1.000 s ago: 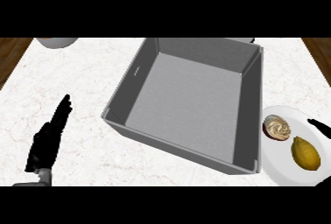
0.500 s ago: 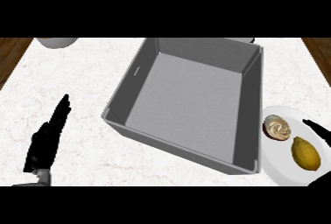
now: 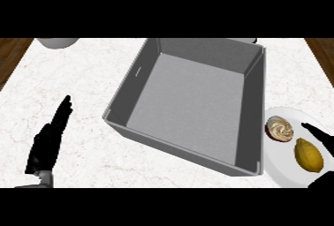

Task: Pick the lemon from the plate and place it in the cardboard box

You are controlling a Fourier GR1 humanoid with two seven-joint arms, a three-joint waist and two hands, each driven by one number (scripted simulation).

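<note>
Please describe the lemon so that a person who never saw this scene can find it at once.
Find the big grey box in the middle of the counter. At its right lies a white plate. The lemon is the smooth yellow oval there, unlike the round brown-and-cream item beside it.

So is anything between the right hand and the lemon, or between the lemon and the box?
Nothing lies between the right hand and the lemon on the plate. A small brown item sits beside the lemon, off that line. Toward the box, only its near wall rises to be cleared.
</note>
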